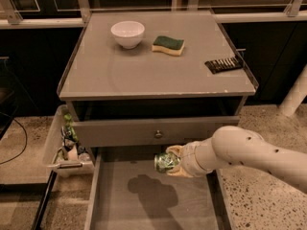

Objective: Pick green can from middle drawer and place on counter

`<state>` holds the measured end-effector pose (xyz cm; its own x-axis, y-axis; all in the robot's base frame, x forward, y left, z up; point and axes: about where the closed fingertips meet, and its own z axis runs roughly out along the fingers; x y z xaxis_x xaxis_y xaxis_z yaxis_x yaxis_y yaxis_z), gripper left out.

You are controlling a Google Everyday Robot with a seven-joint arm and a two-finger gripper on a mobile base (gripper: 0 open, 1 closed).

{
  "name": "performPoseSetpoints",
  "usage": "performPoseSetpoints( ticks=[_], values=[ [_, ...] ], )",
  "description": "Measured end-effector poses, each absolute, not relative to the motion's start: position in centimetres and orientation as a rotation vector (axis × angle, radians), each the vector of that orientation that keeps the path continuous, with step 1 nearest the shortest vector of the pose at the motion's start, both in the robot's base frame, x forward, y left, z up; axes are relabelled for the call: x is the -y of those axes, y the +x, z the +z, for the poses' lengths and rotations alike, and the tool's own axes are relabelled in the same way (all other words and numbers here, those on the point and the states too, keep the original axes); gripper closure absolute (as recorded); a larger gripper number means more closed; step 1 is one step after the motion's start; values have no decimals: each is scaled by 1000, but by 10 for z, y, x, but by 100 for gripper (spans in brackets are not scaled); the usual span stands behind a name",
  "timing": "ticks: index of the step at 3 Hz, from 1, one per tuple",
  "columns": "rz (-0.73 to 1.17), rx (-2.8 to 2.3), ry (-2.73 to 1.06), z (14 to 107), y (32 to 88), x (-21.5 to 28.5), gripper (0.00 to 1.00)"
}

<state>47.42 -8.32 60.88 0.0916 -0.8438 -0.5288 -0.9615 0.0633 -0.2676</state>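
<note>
The green can [165, 162] is held on its side in my gripper [173, 161], lifted above the floor of the open middle drawer [144, 207], just below the grey drawer front with the round knob [158, 134]. The can's shadow falls on the drawer floor beneath it. My white arm [249, 152] reaches in from the right. The fingers are closed around the can. The grey counter [144, 68] lies above and behind, with a chipped front edge.
On the counter stand a white bowl [127, 33], a green-and-yellow sponge [168, 45] and a dark ridged object [223, 64] near the right rim. A white bin [64, 145] with bottles hangs at the cabinet's left. A white post [293, 97] stands at the right.
</note>
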Motion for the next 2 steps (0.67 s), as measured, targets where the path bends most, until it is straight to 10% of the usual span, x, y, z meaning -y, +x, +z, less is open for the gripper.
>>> performPoseSetpoints(
  ticks=[2],
  values=[
    [96,-1585,-1849,719,476,67,100]
  ],
)
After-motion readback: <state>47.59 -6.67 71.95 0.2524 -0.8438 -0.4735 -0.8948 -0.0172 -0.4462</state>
